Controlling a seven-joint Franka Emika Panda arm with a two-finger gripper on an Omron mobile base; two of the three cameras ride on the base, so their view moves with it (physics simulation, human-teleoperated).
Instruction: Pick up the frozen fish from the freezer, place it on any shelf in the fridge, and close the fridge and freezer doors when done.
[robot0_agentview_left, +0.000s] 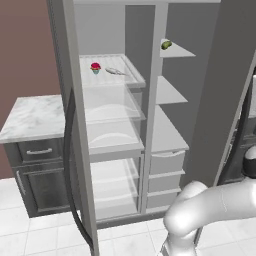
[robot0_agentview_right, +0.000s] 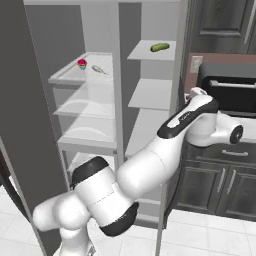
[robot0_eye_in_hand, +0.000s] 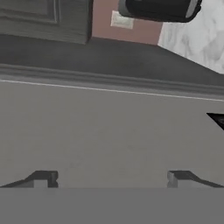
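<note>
The tall grey side-by-side unit stood with both doors swung wide. The fridge (robot0_agentview_left: 112, 130), its wider half with clear glass shelves, was on the left in both base views; the freezer (robot0_agentview_left: 167, 125), the narrower half with solid pale grey shelves, was on the right. The fridge door (robot0_agentview_left: 75, 150) cut across the left base view and hid the left ends of the glass shelves. The white arm (robot0_agentview_right: 150, 165) covered the lower freezer drawers in the right base view. The freezer door (robot0_eye_in_hand: 109, 135) spread as a flat grey face close in front of the hand camera, with a black wedge cut off at its right edge, too little to make out.

The marble-topped table (robot0_agentview_left: 32, 116) stood left of the fridge door, its cabinet partly behind that door.

The top clear glass shelf (robot0_agentview_left: 132, 67) had open room toward its front rim. On it the small slim silver-grey frozen fish (robot0_agentview_left: 115, 71) lay just beside a red-topped cupcake in a teal wrapper (robot0_agentview_left: 95, 67), apart from it. A small green rounded item (robot0_agentview_left: 166, 44) sat on the top freezer shelf.

The claw (robot0_eye_in_hand: 109, 179) had its fingers spread wide, holding nothing.
</note>
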